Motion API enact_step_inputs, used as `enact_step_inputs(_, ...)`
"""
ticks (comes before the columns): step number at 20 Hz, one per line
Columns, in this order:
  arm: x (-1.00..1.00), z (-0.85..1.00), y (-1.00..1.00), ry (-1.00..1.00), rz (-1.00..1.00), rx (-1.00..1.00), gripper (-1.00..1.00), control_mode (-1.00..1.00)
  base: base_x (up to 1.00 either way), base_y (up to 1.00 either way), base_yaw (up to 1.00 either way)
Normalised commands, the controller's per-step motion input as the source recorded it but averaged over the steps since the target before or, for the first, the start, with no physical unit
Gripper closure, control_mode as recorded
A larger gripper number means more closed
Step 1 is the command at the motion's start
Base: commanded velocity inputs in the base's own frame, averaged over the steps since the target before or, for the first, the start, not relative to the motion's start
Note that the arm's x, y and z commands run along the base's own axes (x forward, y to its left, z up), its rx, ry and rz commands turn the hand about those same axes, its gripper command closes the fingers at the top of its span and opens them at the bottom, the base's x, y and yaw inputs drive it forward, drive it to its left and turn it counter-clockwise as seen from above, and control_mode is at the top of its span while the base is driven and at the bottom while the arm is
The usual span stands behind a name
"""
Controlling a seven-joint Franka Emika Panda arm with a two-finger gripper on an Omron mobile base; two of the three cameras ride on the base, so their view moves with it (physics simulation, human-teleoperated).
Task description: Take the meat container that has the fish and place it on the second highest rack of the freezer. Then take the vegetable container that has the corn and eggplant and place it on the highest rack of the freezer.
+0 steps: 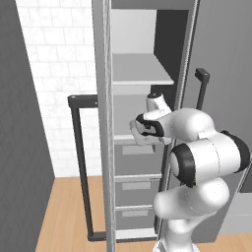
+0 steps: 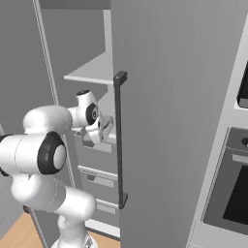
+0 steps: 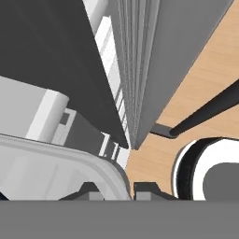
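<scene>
- Right now the gripper [image 1: 139,132] reaches into the open freezer [image 1: 142,147], at the front edge of the second highest rack [image 1: 129,139], and carries a pale translucent container [image 1: 138,135].
- Seen from the hand, the container's clear rim [image 3: 60,156] curves just above the two finger tips [image 3: 147,188], which stand close together with the rim between them, so I judge the gripper clamped on the rim.
- Which container this is I cannot say: neither fish nor corn nor eggplant can be made out through its walls.
- Spatially, the move turns on this: the container sits level with the second rack and partly over its front edge, while the highest rack [image 1: 140,70] lies well above the hand, and the drawers [image 1: 138,189] lie below.
- If the fish is inside, the rack at hand is the right one, and the next step would be to push inward and let go.
- Depth is hard to read: the wrist and forearm cover the rack's right side in the left base view, and the door with its dark bar handle [image 2: 119,140] cuts off the freezer's interior in the right base view.
</scene>
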Motion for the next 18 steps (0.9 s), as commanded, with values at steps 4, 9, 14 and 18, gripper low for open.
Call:
enact_step_inputs(4, 0.53, 0.00, 0.19, -0.06, -0.02, 0.00, 1.00, -1.00, 0.00, 0.00, 0.00)
enact_step_inputs(9, 0.62, 0.00, 0.13, -0.04, -0.05, 0.00, 1.00, -1.00, 0.00, 0.00, 0.00)
enact_step_inputs(14, 0.55, 0.01, -0.05, 0.00, -0.07, 0.00, 1.00, -1.00, 0.00, 0.00, 0.00)
enact_step_inputs(18, 0.41, 0.00, -0.21, -0.05, -0.09, 0.05, 1.00, -1.00, 0.00, 0.00, 0.00)
